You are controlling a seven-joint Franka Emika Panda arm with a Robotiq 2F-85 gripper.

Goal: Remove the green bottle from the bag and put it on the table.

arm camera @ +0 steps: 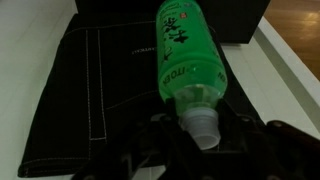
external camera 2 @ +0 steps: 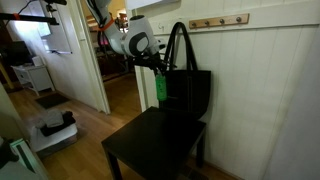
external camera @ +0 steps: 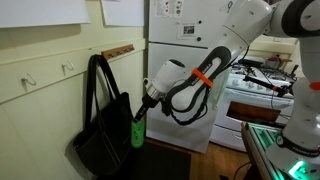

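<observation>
Closest to the wrist camera we see the pale cap [arm camera: 204, 126] of the green bottle [arm camera: 188, 60]. The gripper [arm camera: 203, 140] is closed on the neck just under it, with one dark finger at each side. On the green label [arm camera: 178, 35] there are large dark characters that look East Asian, but we cannot read them. The smaller white print lower on the label reads "ITO EN". Behind the bottle lies the black bag [arm camera: 90, 90] with pale stitching, and a short line of print on its fabric is too small to read.

Only the wrist view shows this writing. In an exterior view the bottle [external camera: 138, 133] hangs upright, cap upward, from the gripper [external camera: 144, 108]. It is outside the bag [external camera: 100, 135] and just beside its front face. That view also shows, beyond the bag, a white refrigerator [external camera: 185, 40] with paper sheets we cannot read, a white stove [external camera: 255, 100] and an orange band [external camera: 203, 75] on the arm.

In an exterior view the bag [external camera 2: 190, 90] hangs by the dark table [external camera 2: 150, 150] against the wall. A wooden hook rail [external camera 2: 215, 20] is above the bag. The bottle [external camera 2: 160, 88] is in the air over the table top, beside the bag.
</observation>
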